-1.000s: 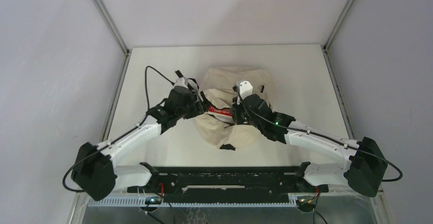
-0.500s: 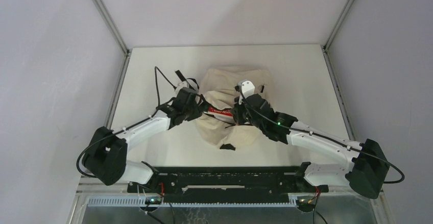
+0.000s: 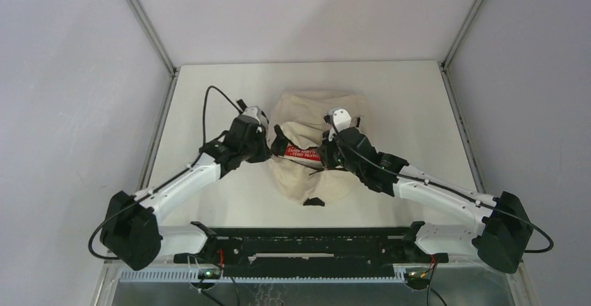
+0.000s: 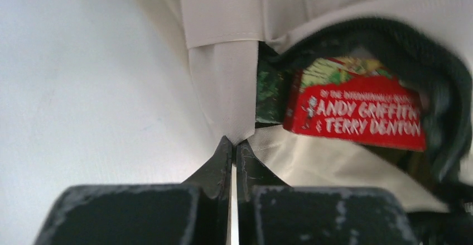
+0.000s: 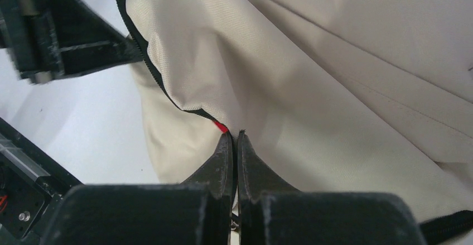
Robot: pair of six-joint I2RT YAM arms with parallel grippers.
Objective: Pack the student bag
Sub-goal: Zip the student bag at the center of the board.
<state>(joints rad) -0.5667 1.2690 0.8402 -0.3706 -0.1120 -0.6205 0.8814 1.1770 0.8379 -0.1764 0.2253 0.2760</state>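
The cream student bag [image 3: 311,180] lies in the middle of the table, its mouth held apart between my two grippers. A book with a red cover [image 3: 304,153] shows inside the dark-lined opening; the same book [image 4: 357,111] fills the right of the left wrist view. My left gripper [image 3: 273,143] is shut on a fold of the bag's cream fabric [image 4: 226,83] at the left rim. At the right rim my right gripper [image 3: 325,154] is shut on the bag's zipper edge [image 5: 184,106], where a sliver of red shows at the fingertips.
A black rail [image 3: 300,240] with the arm bases runs along the near edge. Grey walls enclose the white table [image 3: 418,111] on three sides. The left gripper's body [image 5: 67,38] shows at the top left of the right wrist view.
My left gripper has shut on the bag's left rim. The bag's mouth now stands wider, and more of the red book shows. The right gripper has stayed shut on its rim.
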